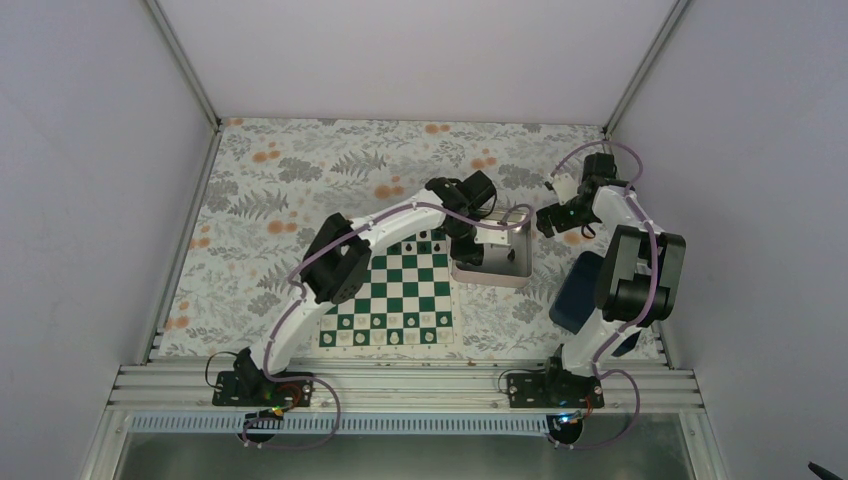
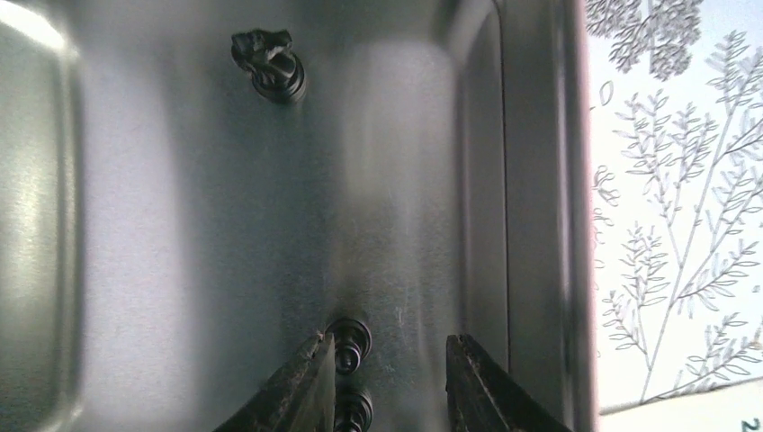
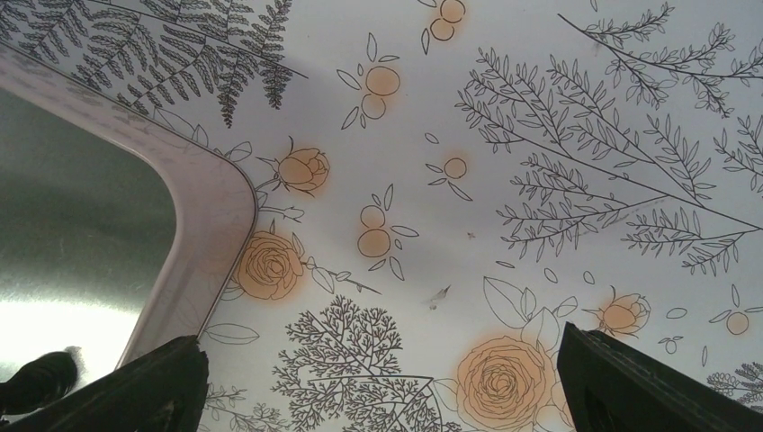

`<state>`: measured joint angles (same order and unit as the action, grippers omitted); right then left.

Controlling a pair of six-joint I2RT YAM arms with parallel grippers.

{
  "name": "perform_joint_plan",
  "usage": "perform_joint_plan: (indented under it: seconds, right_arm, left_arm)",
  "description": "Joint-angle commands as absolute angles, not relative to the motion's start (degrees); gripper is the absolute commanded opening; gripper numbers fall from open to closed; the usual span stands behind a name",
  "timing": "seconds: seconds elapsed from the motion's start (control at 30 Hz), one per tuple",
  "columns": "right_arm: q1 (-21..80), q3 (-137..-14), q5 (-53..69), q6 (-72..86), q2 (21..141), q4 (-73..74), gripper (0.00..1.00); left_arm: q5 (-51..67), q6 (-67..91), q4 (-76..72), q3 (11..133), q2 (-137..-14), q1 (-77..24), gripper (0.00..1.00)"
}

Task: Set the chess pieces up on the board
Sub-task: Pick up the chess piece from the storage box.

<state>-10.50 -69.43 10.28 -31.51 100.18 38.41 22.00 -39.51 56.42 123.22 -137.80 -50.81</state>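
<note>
2 black chess pieces (image 2: 349, 344), as far as I can tell, lie on the tray (image 2: 531, 180) floor beside 1 finger of my left gripper (image 2: 387, 391), jaws spread, nothing grasped. Likely light, hard and slippery: pinch the waist. Farther in lies 1 knight (image 2: 270, 61). My right gripper (image 3: 387, 396) hangs released over tablecloth (image 3: 540, 135); the board (image 1: 395, 290) lies left of the tray.

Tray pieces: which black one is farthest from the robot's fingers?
The horse-headed piece, alone at the tray's far end; the other two sit beside the left gripper.
</note>
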Motion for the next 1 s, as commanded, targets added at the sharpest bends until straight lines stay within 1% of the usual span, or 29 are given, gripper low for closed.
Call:
perform_joint_plan:
  seconds: [0.0, 0.3, 0.57, 0.67, 0.77, 0.87, 0.97]
  right_arm:
    - [-9.99, -68.56, 11.51, -32.12, 100.80, 38.59, 1.00]
    - [-9.94, -68.56, 11.62, -32.24, 100.96, 38.58, 1.00]
    - [-10.01, -68.28, 11.61, -32.37, 101.07, 38.68, 1.00]
    - [-10.00, -68.21, 11.69, -32.47, 101.07, 38.59, 1.00]
    - [-10.02, -68.21, 11.73, -32.57, 101.14, 38.61, 1.00]
    - [-9.97, -68.24, 11.85, -32.68, 101.08, 38.73, 1.00]
    - [-10.00, -68.12, 11.82, -32.66, 101.05, 38.67, 1.00]
  left_arm:
    - [20.59, -40.39, 56.42, 124.35, -139.25, -50.87, 0.33]
    - [18.32, -39.53, 54.07, 124.18, -140.04, -50.76, 0.33]
    - [18.71, -39.98, 55.52, 126.31, -141.92, -50.71, 0.32]
    - [18.88, -40.09, 55.67, 126.31, -142.24, -50.71, 0.28]
    - [18.94, -40.25, 55.87, 126.36, -142.30, -50.73, 0.21]
    - [18.77, -40.59, 56.19, 126.21, -142.38, -50.71, 0.19]
    - [18.72, -40.63, 56.33, 126.15, -142.21, -50.71, 0.12]
